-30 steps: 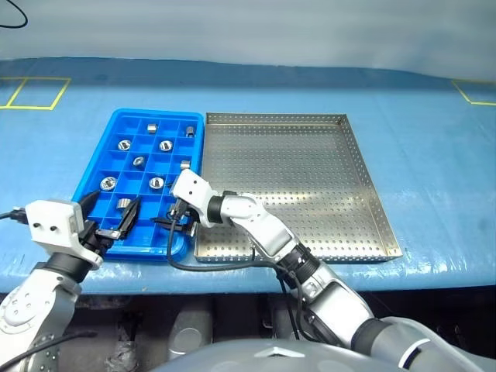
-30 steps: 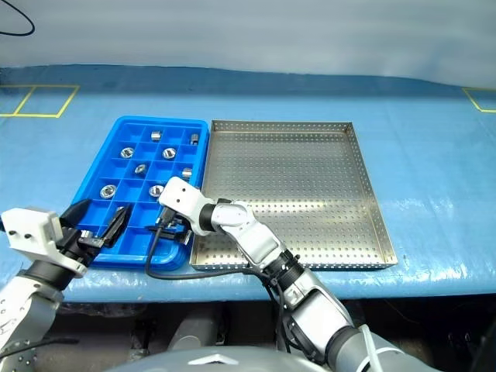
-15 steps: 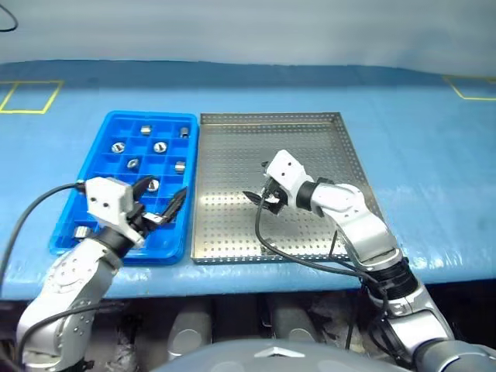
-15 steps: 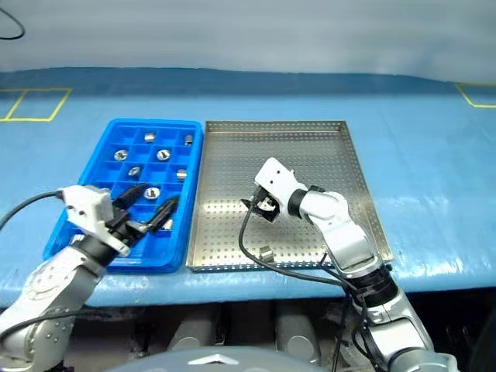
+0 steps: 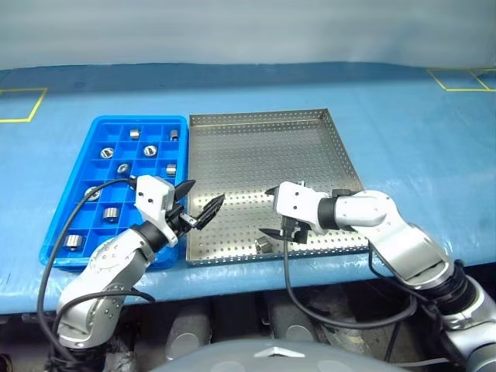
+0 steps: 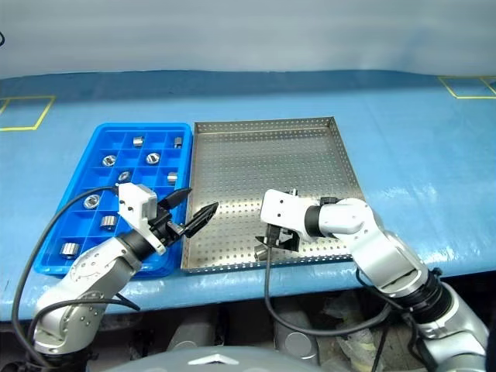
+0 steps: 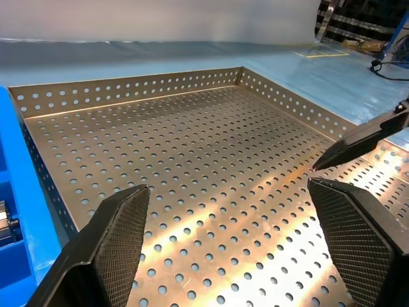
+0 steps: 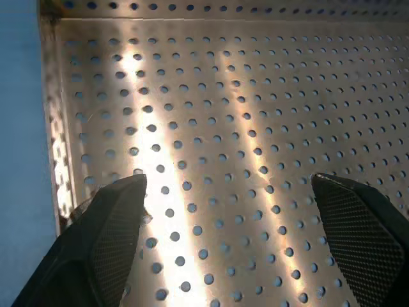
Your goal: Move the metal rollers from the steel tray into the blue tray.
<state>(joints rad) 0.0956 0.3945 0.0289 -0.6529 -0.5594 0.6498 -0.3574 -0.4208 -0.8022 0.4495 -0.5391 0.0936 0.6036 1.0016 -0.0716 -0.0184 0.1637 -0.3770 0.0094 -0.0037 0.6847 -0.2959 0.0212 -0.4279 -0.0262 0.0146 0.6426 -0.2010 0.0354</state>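
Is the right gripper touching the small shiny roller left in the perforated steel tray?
Cannot tell. In the right eye view the right gripper overlaps the roller; no gap or contact shows.

roller [image 6: 262,249] in steel tray [image 6: 267,132], maybe tilted

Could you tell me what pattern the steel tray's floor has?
Rows of small round holes across the shiny steel tray, clearest in the left wrist view.

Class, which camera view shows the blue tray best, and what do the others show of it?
The left eye view: the whole blue tray lies in it, though the left arm hides some compartments; the right eye view matches. The left wrist view catches a strip of its wall; the right wrist view faces the steel tray.
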